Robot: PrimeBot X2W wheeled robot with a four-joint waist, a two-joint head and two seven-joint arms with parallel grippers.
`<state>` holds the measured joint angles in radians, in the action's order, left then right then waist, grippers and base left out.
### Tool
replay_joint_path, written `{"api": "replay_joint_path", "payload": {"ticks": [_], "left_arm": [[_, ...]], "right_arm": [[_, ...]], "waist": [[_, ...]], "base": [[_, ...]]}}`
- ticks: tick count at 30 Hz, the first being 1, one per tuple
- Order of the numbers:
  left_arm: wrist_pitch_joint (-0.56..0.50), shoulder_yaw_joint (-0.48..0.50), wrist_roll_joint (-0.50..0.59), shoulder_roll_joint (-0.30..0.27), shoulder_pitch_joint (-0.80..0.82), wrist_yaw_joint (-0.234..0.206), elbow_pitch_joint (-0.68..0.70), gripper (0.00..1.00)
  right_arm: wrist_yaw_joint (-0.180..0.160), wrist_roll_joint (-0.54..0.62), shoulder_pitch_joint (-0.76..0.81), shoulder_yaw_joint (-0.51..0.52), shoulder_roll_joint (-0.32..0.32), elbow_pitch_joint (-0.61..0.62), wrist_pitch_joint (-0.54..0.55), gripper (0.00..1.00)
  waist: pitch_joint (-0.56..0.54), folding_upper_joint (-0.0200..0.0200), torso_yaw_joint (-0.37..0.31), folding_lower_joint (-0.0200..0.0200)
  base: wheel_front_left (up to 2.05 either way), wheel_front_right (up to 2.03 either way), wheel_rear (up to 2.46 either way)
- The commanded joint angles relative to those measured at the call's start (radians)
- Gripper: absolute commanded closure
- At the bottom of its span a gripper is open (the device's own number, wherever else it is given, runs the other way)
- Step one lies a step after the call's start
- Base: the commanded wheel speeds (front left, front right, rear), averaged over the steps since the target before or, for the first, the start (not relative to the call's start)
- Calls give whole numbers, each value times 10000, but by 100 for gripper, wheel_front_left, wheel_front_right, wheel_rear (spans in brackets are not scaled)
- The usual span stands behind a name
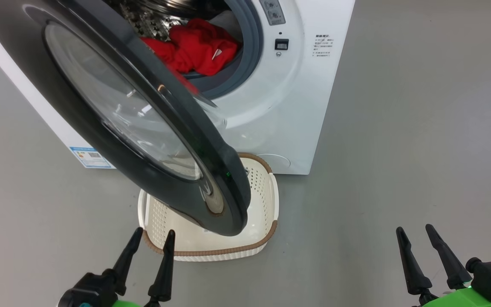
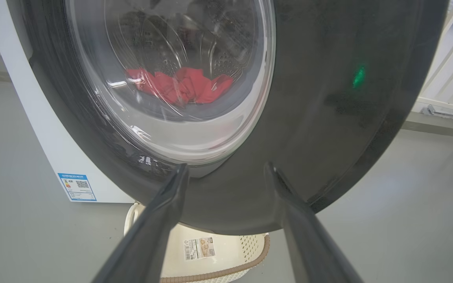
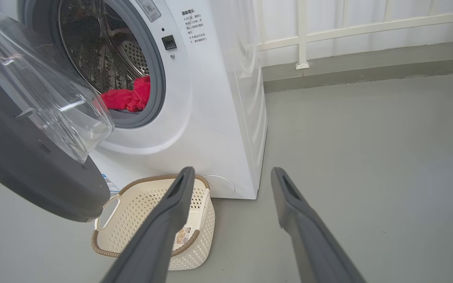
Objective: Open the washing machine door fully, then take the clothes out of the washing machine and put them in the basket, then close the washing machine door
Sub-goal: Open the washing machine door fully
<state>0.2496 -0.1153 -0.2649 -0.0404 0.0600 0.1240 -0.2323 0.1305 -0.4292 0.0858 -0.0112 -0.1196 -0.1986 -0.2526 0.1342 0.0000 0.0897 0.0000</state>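
The washing machine door (image 1: 122,115) is standing partly open, angling out from the washing machine (image 1: 288,106) toward the camera and hanging over the basket (image 1: 271,192), hiding the basket's 11 o'clock part in the head view. The clothes (image 1: 198,49) are lying inside the steel drum (image 3: 104,59), at 12 o'clock in the head view, bunched low against the grey rubber ring (image 1: 252,47). The basket is sitting on the grey floor (image 1: 399,170) just before the machine's front, at 6 o'clock from the drum opening, with a paper label (image 2: 199,248) showing on its bottom in the left wrist view. The left gripper (image 1: 155,232) is hovering at 7 o'clock, near the basket's brown rim, its jaws standing wide and holding nothing; whether it is touching that rim cannot be told. The right gripper (image 1: 414,229) is hovering at 5 o'clock, well apart from machine and basket, its jaws likewise spreading wide and gripping nothing.
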Motion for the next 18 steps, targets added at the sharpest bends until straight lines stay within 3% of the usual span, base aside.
{"api": "replay_joint_path", "payload": {"ticks": [1, 18], "left_arm": [[122, 336, 47, -98, 25, 36, 278, 0], [122, 314, 21, -98, 104, 43, 272, 0]], "right_arm": [[2, 70, -53, -168, -86, 213, -91, 0], [2, -106, -234, -318, -29, 279, -91, 0]], "waist": [[14, 0, -11, 0], [96, 0, -29, 0]], "base": [[0, 0, 0], [0, 0, 0]]}}
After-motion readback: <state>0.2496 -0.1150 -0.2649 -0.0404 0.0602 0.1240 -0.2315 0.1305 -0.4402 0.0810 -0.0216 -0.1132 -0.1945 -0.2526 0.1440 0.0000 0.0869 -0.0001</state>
